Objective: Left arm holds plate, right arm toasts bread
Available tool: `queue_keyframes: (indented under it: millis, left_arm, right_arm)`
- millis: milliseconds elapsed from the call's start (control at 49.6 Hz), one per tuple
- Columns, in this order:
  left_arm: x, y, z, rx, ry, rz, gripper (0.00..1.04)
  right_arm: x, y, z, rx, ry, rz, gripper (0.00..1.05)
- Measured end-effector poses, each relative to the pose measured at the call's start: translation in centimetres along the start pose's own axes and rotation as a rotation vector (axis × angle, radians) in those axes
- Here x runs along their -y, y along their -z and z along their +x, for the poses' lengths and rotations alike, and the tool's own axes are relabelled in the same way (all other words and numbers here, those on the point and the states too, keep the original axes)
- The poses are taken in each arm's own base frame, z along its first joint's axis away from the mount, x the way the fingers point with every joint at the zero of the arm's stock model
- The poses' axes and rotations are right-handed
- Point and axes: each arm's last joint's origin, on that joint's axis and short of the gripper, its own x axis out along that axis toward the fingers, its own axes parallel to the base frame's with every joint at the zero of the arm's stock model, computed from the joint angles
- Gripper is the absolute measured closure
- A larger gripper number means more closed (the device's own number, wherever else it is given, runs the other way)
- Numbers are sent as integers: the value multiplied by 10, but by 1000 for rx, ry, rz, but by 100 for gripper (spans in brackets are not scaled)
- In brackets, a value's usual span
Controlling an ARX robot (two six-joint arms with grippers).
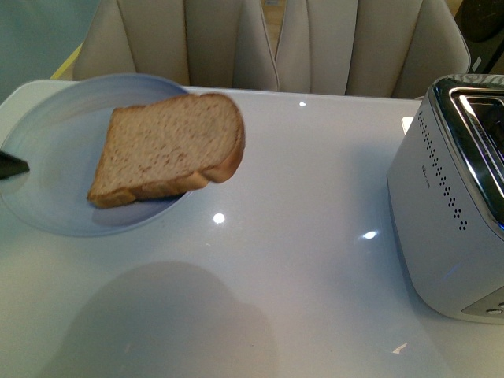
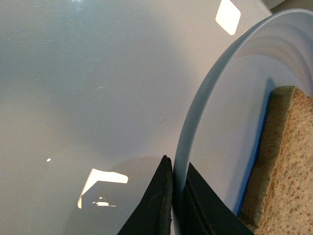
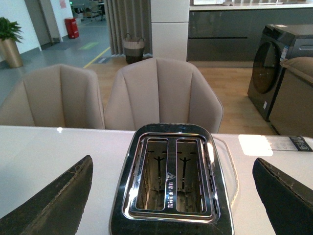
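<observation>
Pinching the rim of the plate (image 2: 230,122), the jaws of the left arm (image 2: 177,172) are shut tight on it, one jaw on each side of the thin edge. The plate looks lifted a little off the white desk (image 1: 299,236), because a big round shadow lies on the desk under it. The bread (image 1: 169,146) lies flat on the plate, and one corner pokes out past the rim on the side facing the toaster (image 1: 441,213). The jaws of the right arm (image 3: 172,161) are wide open and hold nothing. They hang above the toaster, one on each side of it, and both slots (image 3: 168,174) look empty. The bread and the toaster are well apart. So I think the holding step is done and the toasting step is not yet begun. Next, the right arm needs to go across to the plate, close on the corner that sticks out, and lift the slice. Then it has to turn the slice up on its edge so it can slide down into a slot. The left arm should hold the plate steady for that.
</observation>
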Motion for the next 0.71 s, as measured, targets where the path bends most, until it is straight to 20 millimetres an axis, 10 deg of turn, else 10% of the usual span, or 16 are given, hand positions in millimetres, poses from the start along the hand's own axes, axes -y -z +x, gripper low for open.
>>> queue_keyframes:
  millis: [706]
  left_arm:
    - [181,19,-2,-70,156,122,102]
  right_arm:
    - [0,0,0,0,0,0,9]
